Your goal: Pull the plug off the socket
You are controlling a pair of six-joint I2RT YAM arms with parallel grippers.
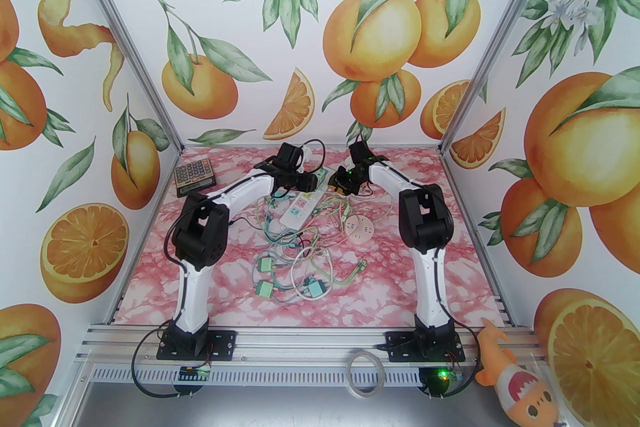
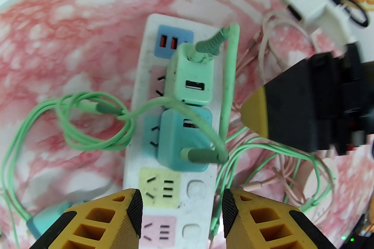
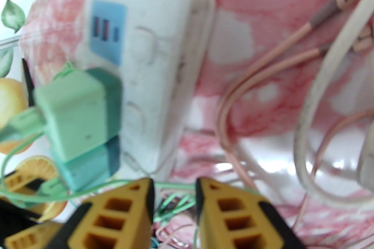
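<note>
The power strip (image 2: 145, 46) lies on the pink marbled table (image 2: 73, 37) at its far middle, between the two arms. Two cube plugs are seated in it side by side and touching: a mint plug (image 2: 192, 78) next to the strip's USB panel and a teal plug (image 2: 181, 139) beside it. Each has a green cable (image 2: 230, 66) looping off across the strip. The left gripper (image 2: 181, 194) hangs over the empty sockets with its jaws partly apart and the strip's width between them. It clamps nothing that can be made out, and whether its pads touch the strip's sides I cannot tell. The right gripper (image 3: 174, 183) is just to the right of the strip, its jaws a narrow gap apart and empty. Its own view is blurred, so its height above the table is uncertain. The step in hand looks like bracing the strip before taking a plug. To do this well, the left jaws should close squarely on the strip's long sides and press it down so it cannot lift. The right jaws need to widen and take one cube across its two free faces, not the face against its neighbour, keeping below the cable's connector. The pull should then go straight up along the prongs, without rocking, and clear of the cable loops.
</note>
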